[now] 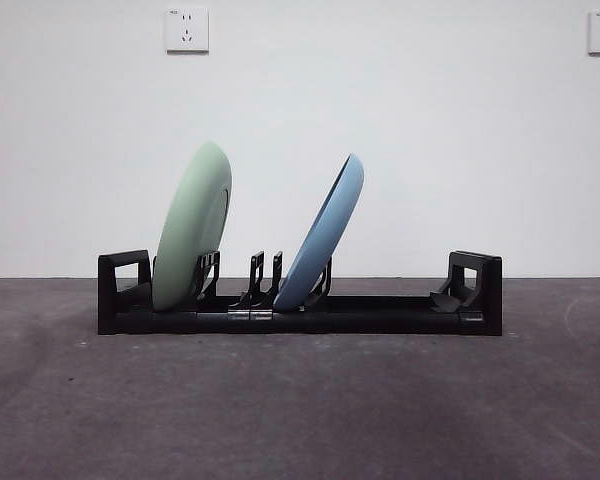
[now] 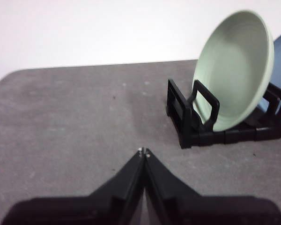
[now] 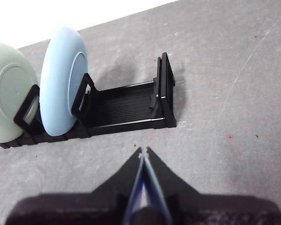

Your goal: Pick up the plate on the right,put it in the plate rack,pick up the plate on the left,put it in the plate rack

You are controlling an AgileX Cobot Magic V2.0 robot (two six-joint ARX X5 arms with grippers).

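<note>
Both plates are standing in the plate rack (image 1: pixel 310 312), which is sitting across the middle of the front view on the grey surface (image 1: pixel 300 410). The green plate (image 1: pixel 192 228) is leaning left of centre, the blue plate (image 1: pixel 325 235) at centre. The left gripper (image 2: pixel 144 151) and right gripper (image 3: pixel 143 150) are hovering off the rack, fingers clenched on nothing.
</note>
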